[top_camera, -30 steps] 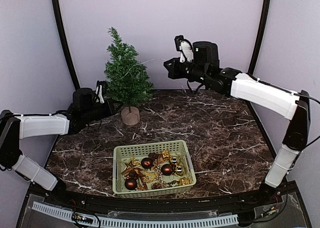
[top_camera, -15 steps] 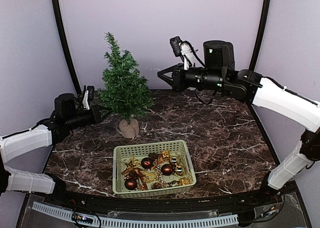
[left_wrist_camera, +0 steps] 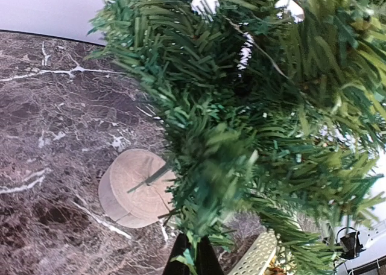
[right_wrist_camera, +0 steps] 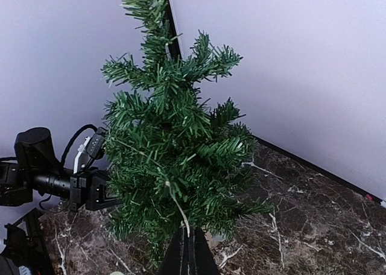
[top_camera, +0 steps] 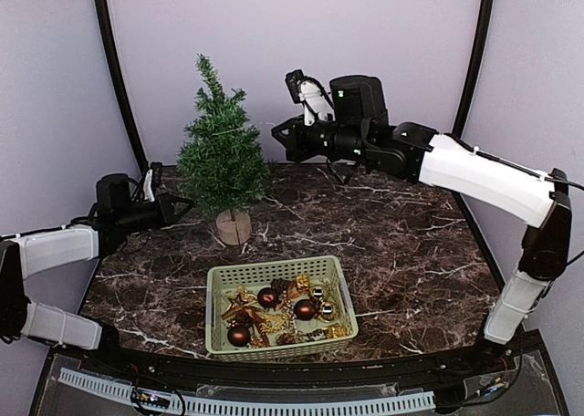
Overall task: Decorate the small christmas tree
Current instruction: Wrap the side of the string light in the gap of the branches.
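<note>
Tree needles hide L gripper tips

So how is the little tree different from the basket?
The small christmas tree stands tall, bristly and dark green; the basket is low, pale green, full of holes. I see no baubles on the tree, while the basket holds red baubles. Both sit on the marble table.

The dark marble table carries the small christmas tree and a pale basket.
</note>
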`<control>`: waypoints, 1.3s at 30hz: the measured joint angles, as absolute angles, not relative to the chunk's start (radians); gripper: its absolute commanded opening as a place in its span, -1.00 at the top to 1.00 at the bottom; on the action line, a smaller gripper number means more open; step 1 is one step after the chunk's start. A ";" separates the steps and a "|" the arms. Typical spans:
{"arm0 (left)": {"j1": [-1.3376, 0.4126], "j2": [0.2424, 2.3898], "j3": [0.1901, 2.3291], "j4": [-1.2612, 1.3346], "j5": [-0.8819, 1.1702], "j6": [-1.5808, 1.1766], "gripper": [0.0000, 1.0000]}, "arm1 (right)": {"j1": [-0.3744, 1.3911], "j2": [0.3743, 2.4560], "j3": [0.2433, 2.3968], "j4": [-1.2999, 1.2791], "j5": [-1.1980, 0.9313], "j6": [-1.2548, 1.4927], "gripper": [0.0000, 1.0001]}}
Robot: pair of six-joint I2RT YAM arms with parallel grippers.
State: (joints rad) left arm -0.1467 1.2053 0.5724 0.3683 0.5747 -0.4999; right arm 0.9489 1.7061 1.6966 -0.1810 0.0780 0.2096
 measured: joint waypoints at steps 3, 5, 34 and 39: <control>-0.122 1.267 0.609 0.385 0.588 -0.480 1.00 | 0.934 1.754 1.743 -0.181 0.094 0.210 1.00; -0.107 1.311 0.641 0.401 0.596 -0.470 0.98 | 0.920 1.780 1.771 -0.179 0.100 0.211 1.00; -0.409 0.969 0.651 0.204 0.259 -0.515 -0.42 | 0.792 1.952 1.802 -0.148 -0.013 0.307 1.00; -0.478 1.048 0.649 0.212 0.236 -0.571 -0.49 | 0.791 1.953 1.754 -0.137 -0.036 0.324 1.00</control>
State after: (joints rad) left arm -0.4782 1.0485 0.6491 0.2115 0.2363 -0.5713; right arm 0.7910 1.9526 1.7538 -0.1368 -0.0357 0.3241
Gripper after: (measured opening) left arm 0.718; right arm 0.004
